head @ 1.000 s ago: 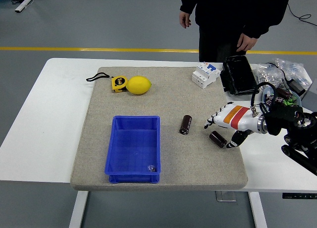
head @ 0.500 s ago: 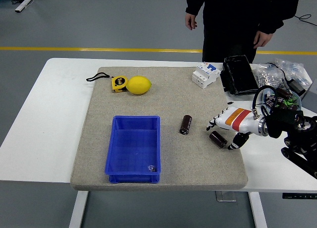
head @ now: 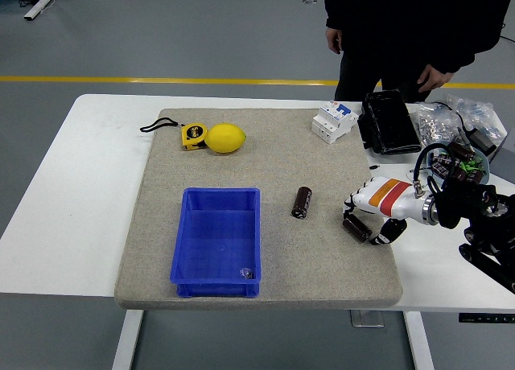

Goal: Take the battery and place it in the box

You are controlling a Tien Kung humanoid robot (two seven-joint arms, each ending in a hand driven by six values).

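You've got a white table (head: 64,217) with a beige felt mat (head: 265,157) on a grey floor with 1 yellow line. 2 dark cylindrical batteries: 1 (head: 302,202) lies mid-mat right of the blue plastic box (head: 216,240), long axis near-far. The other battery (head: 356,227) lies diagonally at the mat's right edge; right hand (head: 375,210) is curled around it, contact looks partial.

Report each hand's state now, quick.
Left hand: not in view.
Right hand: fingers curling around the battery near the mat's right edge; a firm grasp cannot be told.
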